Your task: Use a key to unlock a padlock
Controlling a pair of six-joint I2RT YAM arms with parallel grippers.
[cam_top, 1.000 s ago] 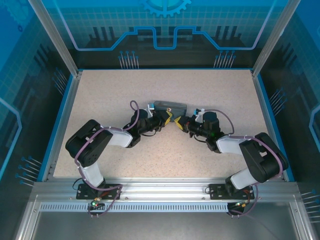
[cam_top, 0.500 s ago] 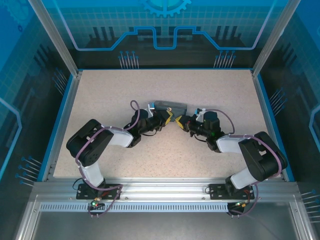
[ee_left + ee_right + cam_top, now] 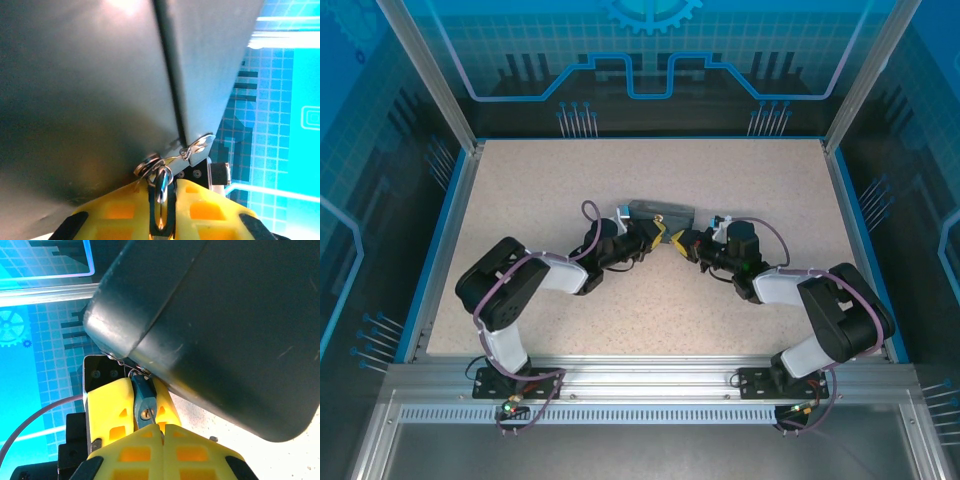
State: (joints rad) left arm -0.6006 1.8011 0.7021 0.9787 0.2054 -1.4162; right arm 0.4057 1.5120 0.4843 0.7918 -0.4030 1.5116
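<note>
Item 1, padlock [image 3: 144,402]: small, bluish-grey, keyhole end turned toward my right wrist. It sits at the near side of the tin box, a little beyond the middle of the surface. From above it is too small to make out between my two grippers. Its shackle [image 3: 161,192], bright metal, rises toward a silver hasp [image 3: 200,145] at the tin's seam; whether it is threaded through there I cannot tell

Item 2, left gripper [image 3: 161,186]: my yellow fingers [image 3: 107,410] pinch the padlock body, one on each side

Item 3, right gripper [image 3: 162,429]: my fingers [image 3: 195,452] are pressed together, tips just short of the padlock. A thin metal blade, the key [image 3: 155,422], runs from their seam to the keyhole

Item 4, tin box [image 3: 660,211]: dark grey, rounded corners, one lid seam along its side. It rests on the surface just beyond both grippers

Item 5, surface [image 3: 550,180]: speckled beige, flat, bordered by a blue rim [image 3: 455,230]. My two arms reach in from the near edge and meet nose to nose near its middle

Item 6, room: aluminium posts [image 3: 430,75] stand at the far corners. Translucent blue panels [image 3: 650,50] carry grid lines, circuit tracks and a gear motif on the far wall. A slotted aluminium rail [image 3: 640,412] runs along the near edge by my arm bases
</note>
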